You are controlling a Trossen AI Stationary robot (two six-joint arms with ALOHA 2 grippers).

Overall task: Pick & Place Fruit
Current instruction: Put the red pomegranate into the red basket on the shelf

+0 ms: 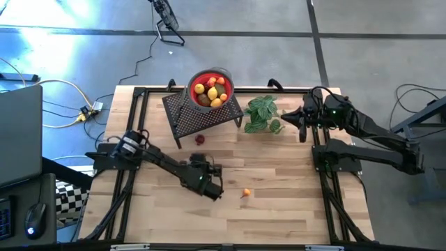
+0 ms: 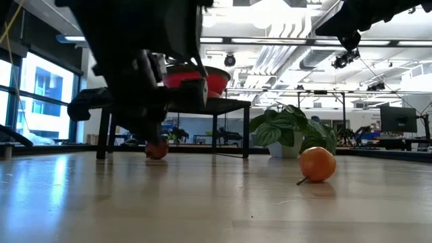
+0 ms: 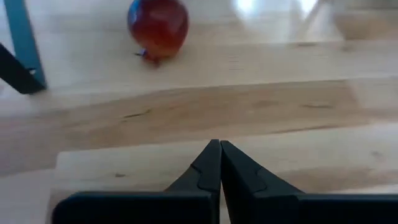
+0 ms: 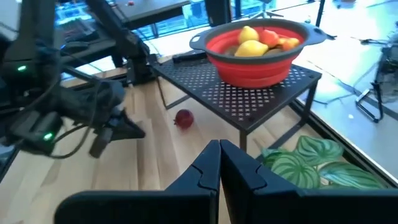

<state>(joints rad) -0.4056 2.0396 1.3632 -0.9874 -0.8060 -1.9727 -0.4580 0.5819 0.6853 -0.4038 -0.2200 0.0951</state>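
Both pairs of jaws were clenched on nothing: in each wrist view the two dark fingers met in a closed point over bare wood. In the high view the left gripper point(image 1: 217, 193) sat low at centre frame, just left of the orange fruit point(image 1: 246, 193), which lay loose on the wooden table point(image 1: 279, 216), near the gripper but not touching it. The left wrist view looked across the boards at the dark red fruit point(image 3: 158, 26) in its upper left, resting on the tabletop beside a dark leg of the rack. That same red piece showed in the high view just below the black perforated rack point(image 1: 202, 113), above and slightly left of the left gripper.

Most of the fruit was already gathered: yellow lemons point(image 1: 212, 93) and orange and red pieces filled the red bowl point(image 1: 192, 82), which stood on the rack at upper centre, so the bowl looked to be the drop-off and the two loose pieces the remaining work. With closed fingers and nothing held, the left arm seemed to be between picks, and would need to open before taking either fruit.

The right gripper point(image 1: 302, 125) waited at the right of centre, just right of the leafy plant point(image 1: 263, 113), clear of the bowl and the loose fruit.
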